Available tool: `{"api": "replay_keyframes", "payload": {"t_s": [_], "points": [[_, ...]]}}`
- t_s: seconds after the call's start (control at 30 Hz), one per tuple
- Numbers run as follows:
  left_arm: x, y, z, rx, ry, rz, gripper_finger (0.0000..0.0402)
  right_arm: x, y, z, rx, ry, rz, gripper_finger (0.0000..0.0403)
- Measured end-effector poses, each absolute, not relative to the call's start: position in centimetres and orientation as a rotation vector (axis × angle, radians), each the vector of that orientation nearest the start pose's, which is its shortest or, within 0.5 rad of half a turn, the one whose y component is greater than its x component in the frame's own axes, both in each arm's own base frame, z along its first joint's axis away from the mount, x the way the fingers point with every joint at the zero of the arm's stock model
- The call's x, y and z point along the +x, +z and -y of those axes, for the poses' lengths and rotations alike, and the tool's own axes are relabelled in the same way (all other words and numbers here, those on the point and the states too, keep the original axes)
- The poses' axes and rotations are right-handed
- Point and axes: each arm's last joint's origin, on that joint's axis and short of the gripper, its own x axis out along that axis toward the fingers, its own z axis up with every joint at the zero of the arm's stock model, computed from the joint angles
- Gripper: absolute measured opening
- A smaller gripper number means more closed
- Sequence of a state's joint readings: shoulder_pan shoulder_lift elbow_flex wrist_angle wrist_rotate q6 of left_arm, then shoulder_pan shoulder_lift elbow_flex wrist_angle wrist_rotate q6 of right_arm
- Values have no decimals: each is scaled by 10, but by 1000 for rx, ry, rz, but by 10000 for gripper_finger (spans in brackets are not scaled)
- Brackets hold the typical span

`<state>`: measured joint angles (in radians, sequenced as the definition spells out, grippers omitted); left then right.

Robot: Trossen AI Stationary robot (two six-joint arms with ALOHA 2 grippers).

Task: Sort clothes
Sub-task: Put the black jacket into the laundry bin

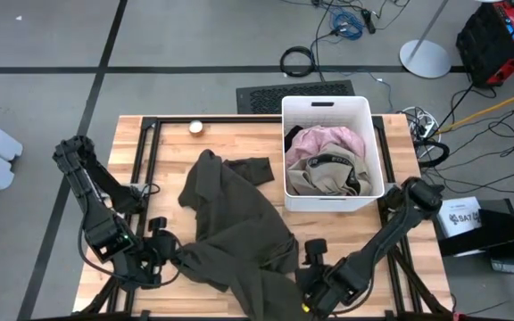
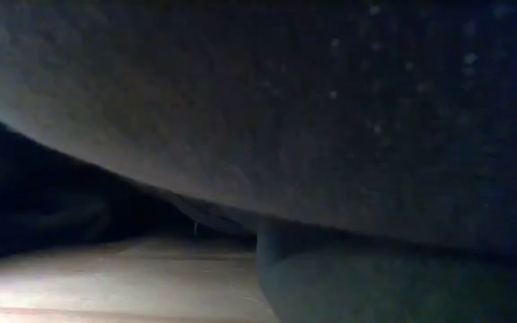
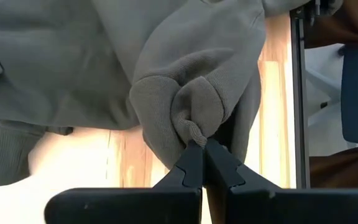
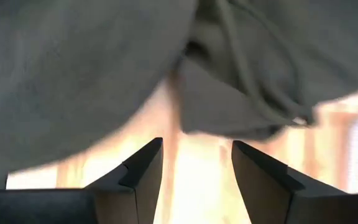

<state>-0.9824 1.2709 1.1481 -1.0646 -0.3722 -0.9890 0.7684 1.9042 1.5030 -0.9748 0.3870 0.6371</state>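
the large dark olive garment (image 1: 235, 227) lies spread over the near middle of the wooden worktop (image 1: 159, 169), running from about the worktop's centre down to its near edge, with a folded flap reaching toward the white bin (image 1: 328, 111). the left gripper (image 3: 202, 144) is raised over the near left of the worktop, at the garment's left edge, its fingers pressed fully together on a bunched fold of the olive fabric; in the left wrist view the cloth gathers into a knot right at the fingertips, with the rest of the garment draped beyond it and pale wood showing beneath. the right gripper (image 4: 194, 152) is at the near right of the worktop, at the garment's right edge, its two fingers standing apart with bare wood showing between them; the olive fabric, with a drawcord (image 4: 253, 81) looping across it, hangs just ahead of the fingertips, and nothing is caught between them. the white bin stands at the far right of the worktop, apart from the olive garment's main body, and holds a pale pink garment (image 1: 328, 138) toward its far side and a beige garment (image 1: 324, 174) with a dark lettered waistband toward its near side. a small round pale object (image 1: 196, 127) rests near the far edge of the worktop, left of the bin. the low view is almost wholly blocked by dark fabric close to the lens, with only a strip of wood visible beneath it.
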Motion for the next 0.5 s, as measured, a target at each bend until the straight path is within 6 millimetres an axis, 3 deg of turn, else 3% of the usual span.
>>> {"api": "replay_keyframes", "payload": {"t_s": [0.2, 0.5], "points": [[136, 298, 184, -143, -26, -1050, 0, 284, 186, -254, -183, -33, -1093, 178], [136, 298, 184, -142, -19, -1029, 0, 305, 148, -242, -278, -77, -1129, 178]]}}
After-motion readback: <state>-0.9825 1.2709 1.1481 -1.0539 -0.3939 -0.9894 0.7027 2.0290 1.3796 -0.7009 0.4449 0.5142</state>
